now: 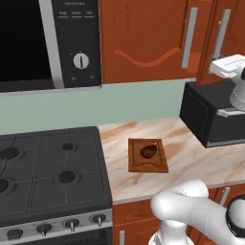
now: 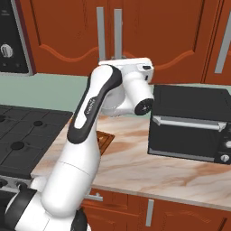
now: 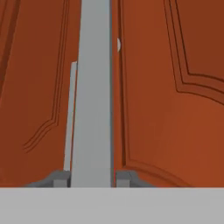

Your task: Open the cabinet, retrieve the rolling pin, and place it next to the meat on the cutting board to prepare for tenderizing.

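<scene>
The cabinet (image 1: 143, 38) hangs above the counter, and its right door is slightly ajar, the left one closed. My gripper (image 3: 92, 178) is shut on the long grey bar handle (image 3: 94, 87) of the right door, one fingertip on each side of the bar. The left door's handle (image 3: 70, 113) shows as a thin strip beside it. My white hand (image 2: 131, 67) is raised in front of the two handles. On the counter below lies the cutting board (image 1: 147, 155) with the meat (image 1: 148, 151) on its far half. The rolling pin is out of view.
A black toaster oven (image 2: 189, 124) stands on the marble counter (image 1: 191, 162) just right of the board, under my hand. The gas stove (image 1: 48, 167) is to the left, with a microwave (image 1: 48, 43) above it. Low cabinets run under the counter.
</scene>
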Robot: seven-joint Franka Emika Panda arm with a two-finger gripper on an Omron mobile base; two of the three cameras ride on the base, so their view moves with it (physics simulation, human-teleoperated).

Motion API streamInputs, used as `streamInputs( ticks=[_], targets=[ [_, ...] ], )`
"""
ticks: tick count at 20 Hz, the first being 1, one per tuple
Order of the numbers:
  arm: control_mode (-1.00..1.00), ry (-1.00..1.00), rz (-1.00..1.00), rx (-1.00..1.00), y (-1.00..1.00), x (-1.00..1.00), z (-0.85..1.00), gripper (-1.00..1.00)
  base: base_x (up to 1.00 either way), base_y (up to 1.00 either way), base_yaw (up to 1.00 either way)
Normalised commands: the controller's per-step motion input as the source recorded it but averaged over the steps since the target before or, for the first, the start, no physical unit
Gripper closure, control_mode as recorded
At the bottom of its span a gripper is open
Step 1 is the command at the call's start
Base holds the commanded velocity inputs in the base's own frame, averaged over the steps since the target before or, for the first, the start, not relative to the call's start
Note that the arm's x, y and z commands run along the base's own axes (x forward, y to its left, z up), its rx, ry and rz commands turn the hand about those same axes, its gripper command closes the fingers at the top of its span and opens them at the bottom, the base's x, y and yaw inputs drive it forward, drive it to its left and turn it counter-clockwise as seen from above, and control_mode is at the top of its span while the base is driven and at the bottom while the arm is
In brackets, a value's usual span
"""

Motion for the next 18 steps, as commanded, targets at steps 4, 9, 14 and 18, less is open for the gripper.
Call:
streamInputs(
  ticks=[4, 9, 14, 18],
  targets=[
    [-1.00, 0.00, 0.23, 0.00, -0.74, -0.38, 0.02, 1.00, 0.00, 0.00, 0.00],
    [-1.00, 0.00, 0.22, 0.00, -0.79, -0.47, 0.02, 1.00, 0.00, 0.00, 0.00],
    [-1.00, 0.00, 0.20, 0.00, -0.77, -0.49, 0.00, 1.00, 0.00, 0.00, 0.00],
    [-1.00, -0.01, 0.13, -0.01, -0.38, -0.50, -0.01, -1.00, 0.00, 0.00, 0.00]
  ],
)
